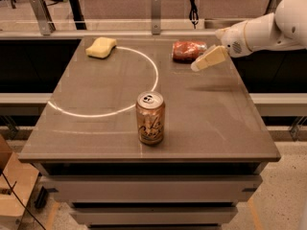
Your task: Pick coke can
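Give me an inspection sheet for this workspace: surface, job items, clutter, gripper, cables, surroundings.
Surface: brown table with a white arc marked on it.
Job's things: coke can lies on its side near the far edge.
Clutter: tan can upright near the front; yellow sponge at far left.
Grippers: gripper hangs just right of the coke can, above the table; contact cannot be told.
Cables: black cable hanging behind the table.
Surroundings: cardboard box on the floor at left.
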Controlling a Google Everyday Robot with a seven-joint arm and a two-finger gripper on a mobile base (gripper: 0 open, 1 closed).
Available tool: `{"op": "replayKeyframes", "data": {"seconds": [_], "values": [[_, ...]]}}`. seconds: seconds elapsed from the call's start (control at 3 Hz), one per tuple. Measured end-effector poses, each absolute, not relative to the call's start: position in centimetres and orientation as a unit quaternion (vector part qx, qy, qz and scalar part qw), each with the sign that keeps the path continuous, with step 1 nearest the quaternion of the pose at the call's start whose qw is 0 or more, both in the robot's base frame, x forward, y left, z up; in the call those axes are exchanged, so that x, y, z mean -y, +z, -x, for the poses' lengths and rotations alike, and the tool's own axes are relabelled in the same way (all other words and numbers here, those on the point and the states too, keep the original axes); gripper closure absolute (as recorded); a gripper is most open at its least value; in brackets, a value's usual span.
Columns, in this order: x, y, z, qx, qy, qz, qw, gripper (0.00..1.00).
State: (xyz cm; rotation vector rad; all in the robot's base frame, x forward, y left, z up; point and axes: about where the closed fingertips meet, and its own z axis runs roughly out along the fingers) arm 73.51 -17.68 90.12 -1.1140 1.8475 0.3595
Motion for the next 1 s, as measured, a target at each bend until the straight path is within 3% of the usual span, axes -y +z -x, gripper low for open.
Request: {"op": "replayKeyframes", "data": {"seconds": [1.0], "values": [[16.4, 87.3, -78.6, -0.739, 0.189, 0.408, 0.502, 0.0]]}}
